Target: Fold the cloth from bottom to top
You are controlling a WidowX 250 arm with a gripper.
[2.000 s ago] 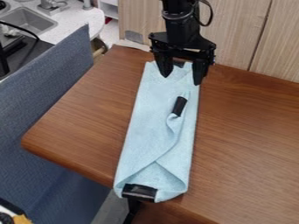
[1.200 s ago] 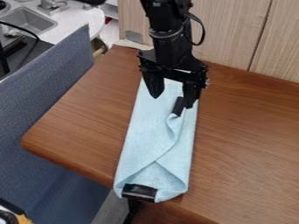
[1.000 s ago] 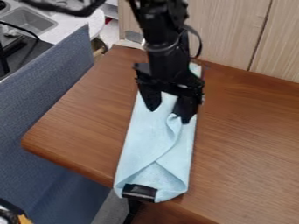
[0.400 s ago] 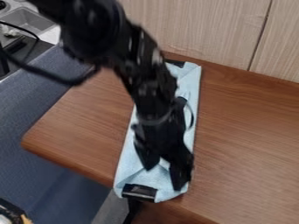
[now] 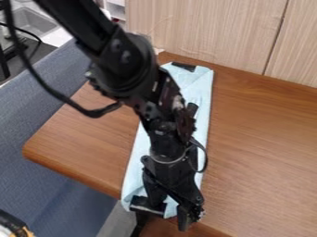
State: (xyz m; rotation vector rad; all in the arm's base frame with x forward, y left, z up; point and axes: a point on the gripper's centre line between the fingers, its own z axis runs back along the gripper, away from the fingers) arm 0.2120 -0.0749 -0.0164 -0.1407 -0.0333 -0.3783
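Note:
My black gripper (image 5: 170, 215) hangs over the lower end of the light blue cloth (image 5: 202, 88), at the table's near edge. Its two fingers stand apart, one over the cloth beside the black piece at its bottom end, the other by the cloth's lower right corner. The cloth lies as a long narrow strip from the back of the table to the near edge. Black pieces show at its top end, on its upper part and at its bottom end. The arm covers much of its middle.
The brown wooden table (image 5: 266, 152) extends to the right and left of the cloth. A blue-grey panel (image 5: 37, 139) stands along its left side. Wood-grain panels (image 5: 210, 32) rise behind it. A sink (image 5: 31, 21) is at the upper left.
The gripper has travelled from the cloth's top end down along it to the bottom end, with its fingers still apart. The cloth has not visibly moved.

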